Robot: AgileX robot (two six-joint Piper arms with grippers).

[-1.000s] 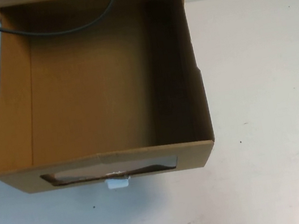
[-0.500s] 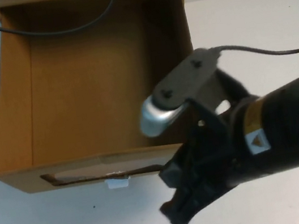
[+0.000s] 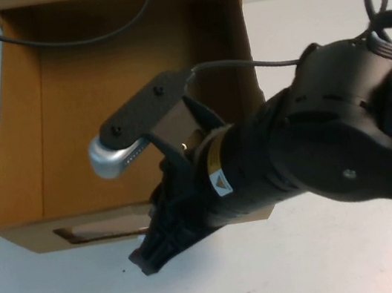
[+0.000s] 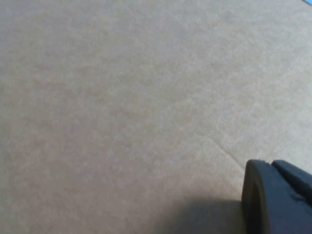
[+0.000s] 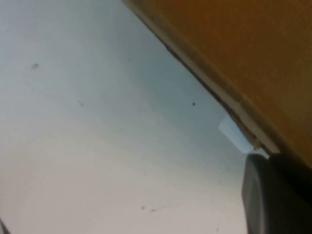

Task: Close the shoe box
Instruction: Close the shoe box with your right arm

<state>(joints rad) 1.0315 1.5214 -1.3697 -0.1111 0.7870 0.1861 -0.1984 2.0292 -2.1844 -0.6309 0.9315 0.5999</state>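
The shoe box (image 3: 15,146) is a brown cardboard drawer, pulled out and empty, seen from above in the high view. Its front panel has a clear window (image 3: 101,228). My right arm reaches across the drawer's front right corner. My right gripper (image 3: 149,260) is low in front of the panel, where it covers the white pull. In the right wrist view the white pull (image 5: 234,134) shows just below the cardboard front (image 5: 243,58), right beside the right gripper (image 5: 273,195). My left gripper (image 4: 278,200) is out of the high view and sits very close to a plain cardboard surface (image 4: 122,97).
A black cable (image 3: 72,38) lies across the drawer's far end. The white table (image 3: 350,256) extends to the right of and in front of the box. The right arm's wrist camera (image 3: 111,157) hangs over the drawer's inside.
My right arm has swung in from the right edge, leftward across the drawer's front corner, and its gripper now covers the white pull. The box has not moved.
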